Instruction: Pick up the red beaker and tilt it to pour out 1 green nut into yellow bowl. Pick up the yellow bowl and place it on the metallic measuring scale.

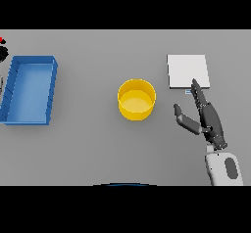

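Nearest, the right hand (208, 117) hangs open and holding nothing, right of the yellow bowl (137, 99), which sits mid-table, not yet on the metallic scale (188, 70) farther right; only a sliver of the red beaker shows, at the far left edge.

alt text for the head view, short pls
The robot's open right hand hovers right of a yellow bowl at the middle of a grey table, fingertips reaching a flat white scale. A blue tray sits at far left.
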